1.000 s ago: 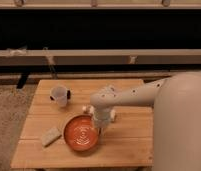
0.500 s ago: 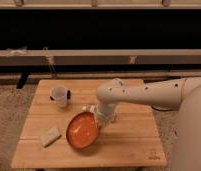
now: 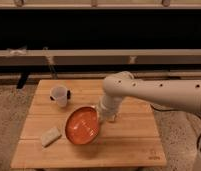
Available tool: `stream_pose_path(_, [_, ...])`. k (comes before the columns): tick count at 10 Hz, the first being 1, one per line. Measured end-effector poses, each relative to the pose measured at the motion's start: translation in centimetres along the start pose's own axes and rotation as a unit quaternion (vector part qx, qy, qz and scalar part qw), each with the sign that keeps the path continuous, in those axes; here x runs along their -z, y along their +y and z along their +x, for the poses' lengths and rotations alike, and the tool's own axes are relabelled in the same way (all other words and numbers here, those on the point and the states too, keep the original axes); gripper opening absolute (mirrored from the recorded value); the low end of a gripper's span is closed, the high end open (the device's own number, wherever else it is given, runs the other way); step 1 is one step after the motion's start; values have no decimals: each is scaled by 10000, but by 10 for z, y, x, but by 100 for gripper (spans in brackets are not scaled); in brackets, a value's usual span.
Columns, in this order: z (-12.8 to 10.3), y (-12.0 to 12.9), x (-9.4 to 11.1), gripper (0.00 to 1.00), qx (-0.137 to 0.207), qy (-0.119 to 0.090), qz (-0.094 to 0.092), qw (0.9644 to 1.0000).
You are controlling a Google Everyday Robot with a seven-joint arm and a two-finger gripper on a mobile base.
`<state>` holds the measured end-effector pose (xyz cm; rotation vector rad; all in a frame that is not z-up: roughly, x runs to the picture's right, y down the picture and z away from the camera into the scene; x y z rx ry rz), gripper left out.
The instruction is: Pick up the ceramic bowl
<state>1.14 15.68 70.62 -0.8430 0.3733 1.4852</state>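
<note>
The ceramic bowl (image 3: 82, 125) is orange-red, wide and shallow, and it is tilted with its inside facing the camera, its right rim raised off the wooden table (image 3: 134, 145). My gripper (image 3: 103, 115) hangs at the end of the white arm (image 3: 144, 92) and is shut on the bowl's right rim. The bowl's lower left edge is clear of the table top.
A small translucent white cup (image 3: 59, 95) stands at the back left of the table with a small dark object (image 3: 69, 94) beside it. A pale rectangular sponge-like block (image 3: 50, 136) lies at the front left. A dark wall with rails runs behind the table.
The bowl lay flat on the table a second ago; it is now tipped up and lifted by its right rim. The arm has risen.
</note>
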Motion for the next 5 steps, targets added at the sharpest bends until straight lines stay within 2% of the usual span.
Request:
stream_pose_path(3, [6, 2, 25, 0, 276, 186, -235, 9992])
stream_pose_path(5, [7, 5, 29, 0, 362, 244, -273, 9987])
